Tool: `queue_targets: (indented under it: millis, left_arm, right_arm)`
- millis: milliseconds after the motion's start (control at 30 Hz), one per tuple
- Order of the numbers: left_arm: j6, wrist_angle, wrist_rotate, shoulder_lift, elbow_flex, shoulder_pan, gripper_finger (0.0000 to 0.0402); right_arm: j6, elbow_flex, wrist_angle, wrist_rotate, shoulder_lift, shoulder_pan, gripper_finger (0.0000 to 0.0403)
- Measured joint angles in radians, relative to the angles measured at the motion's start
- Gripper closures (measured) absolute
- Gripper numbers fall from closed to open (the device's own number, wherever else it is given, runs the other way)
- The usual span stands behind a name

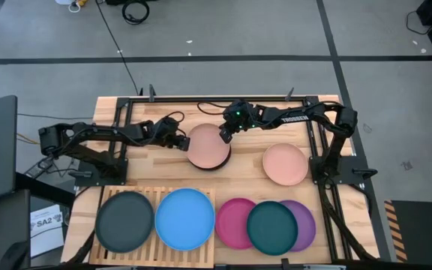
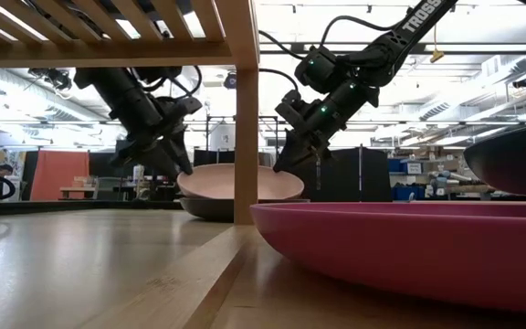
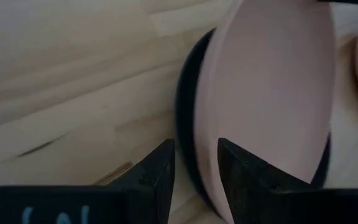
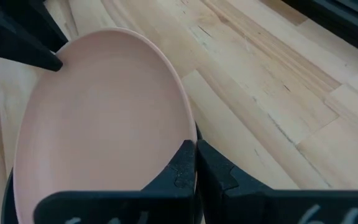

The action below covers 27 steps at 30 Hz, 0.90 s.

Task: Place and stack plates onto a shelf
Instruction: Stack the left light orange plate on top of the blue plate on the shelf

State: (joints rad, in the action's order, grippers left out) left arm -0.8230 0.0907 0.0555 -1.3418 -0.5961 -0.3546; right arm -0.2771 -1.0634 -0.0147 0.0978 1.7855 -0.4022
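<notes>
A salmon plate point(image 1: 208, 148) lies tilted on a dark plate point(image 1: 210, 167) at the table's far middle. My left gripper point(image 1: 181, 140) is open at the salmon plate's left rim. In its wrist view the left gripper point(image 3: 196, 165) stands astride both rims, one finger over the salmon plate point(image 3: 272, 93) and one outside the dark plate point(image 3: 188, 112). My right gripper point(image 1: 224, 135) is shut on the salmon plate's far rim. A second salmon plate point(image 1: 285, 163) lies flat to the right. The black plate point(image 1: 124, 220) and the blue plate point(image 1: 184, 217) lie on the slatted shelf point(image 1: 156, 193). My right gripper point(image 4: 196, 165) pinches the salmon plate's far rim point(image 4: 188, 134) between its two fingers, one on the plate's inner face and one outside. It comes slanting down from the table's far right. The plate point(image 2: 217, 183) is tilted, its far side raised off the dark plate point(image 2: 210, 208).
The magenta point(image 1: 232, 223), teal point(image 1: 271, 226) and purple point(image 1: 303, 223) plates overlap at the near edge, right of the shelf. Black frame rails point(image 1: 322, 150) stand at the table's left and right sides. Bare wood lies between the two salmon plates and left of the stack.
</notes>
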Motion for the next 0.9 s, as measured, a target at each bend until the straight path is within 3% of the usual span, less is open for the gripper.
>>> queue_targets:
  millis: [533, 900]
  left_arm:
    - [0.023, 0.021, 0.005, 0.0, 0.0, -0.001, 0.039]
    - [0.024, 0.019, 0.023, 0.0, 0.0, 0.0, 0.0392]
  right_arm:
    - [-0.003, 0.0, -0.013, 0.005, 0.0, 0.01, 0.0394]
    - [-0.009, 0.0, -0.014, 0.012, 0.0, 0.01, 0.0367]
